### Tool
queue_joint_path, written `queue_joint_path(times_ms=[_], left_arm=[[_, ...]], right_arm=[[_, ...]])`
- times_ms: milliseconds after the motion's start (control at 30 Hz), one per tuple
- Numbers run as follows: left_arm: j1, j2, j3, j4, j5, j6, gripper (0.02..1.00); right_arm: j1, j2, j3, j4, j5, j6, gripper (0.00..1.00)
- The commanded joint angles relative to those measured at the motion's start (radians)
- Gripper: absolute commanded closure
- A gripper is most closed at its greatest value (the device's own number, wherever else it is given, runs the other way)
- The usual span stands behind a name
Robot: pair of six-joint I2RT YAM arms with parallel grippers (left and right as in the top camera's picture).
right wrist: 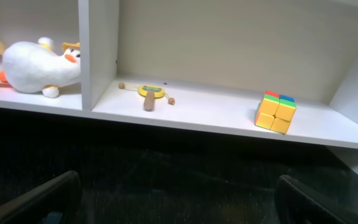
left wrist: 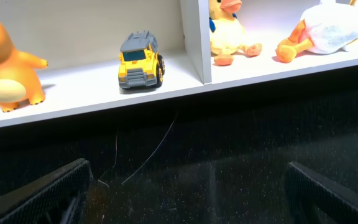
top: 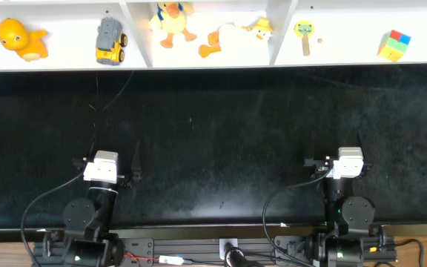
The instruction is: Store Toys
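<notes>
The toys stand in a white shelf point(top: 199, 63) along the far edge of the table. An orange figure point(top: 22, 38) and a yellow toy truck point(top: 111, 42) share the left compartment. In the middle one are a yellow duck plush point(top: 172, 22) and a white goose plush point(top: 232, 37). A yellow rattle point(top: 305, 33) and a colour cube point(top: 394, 44) lie in the right one. My left gripper point(left wrist: 185, 196) is open and holds nothing, raised over the black mat, facing the truck point(left wrist: 140, 62). My right gripper point(right wrist: 179, 199) is open with nothing in it, facing the rattle point(right wrist: 149, 93) and cube point(right wrist: 276, 112).
A black mat point(top: 221, 141) covers the table between the arms and the shelf. White dividers point(left wrist: 194, 37) point(right wrist: 98, 50) split the shelf into compartments. Thin cables run across the mat near the left arm point(top: 101, 167).
</notes>
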Motion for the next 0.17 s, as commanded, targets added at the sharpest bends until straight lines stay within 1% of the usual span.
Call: queue_joint_path(times_ms=[33, 167], left_arm=[[-0.005, -0.01, -0.003, -0.002, -0.005, -0.011, 0.02], [-0.005, -0.01, -0.003, -0.002, -0.005, -0.011, 0.02]], right_arm=[[0.007, -0.008, -0.013, 0.003, -0.006, 0.008, 0.005], [0.007, -0.008, -0.013, 0.003, -0.006, 0.008, 0.005]])
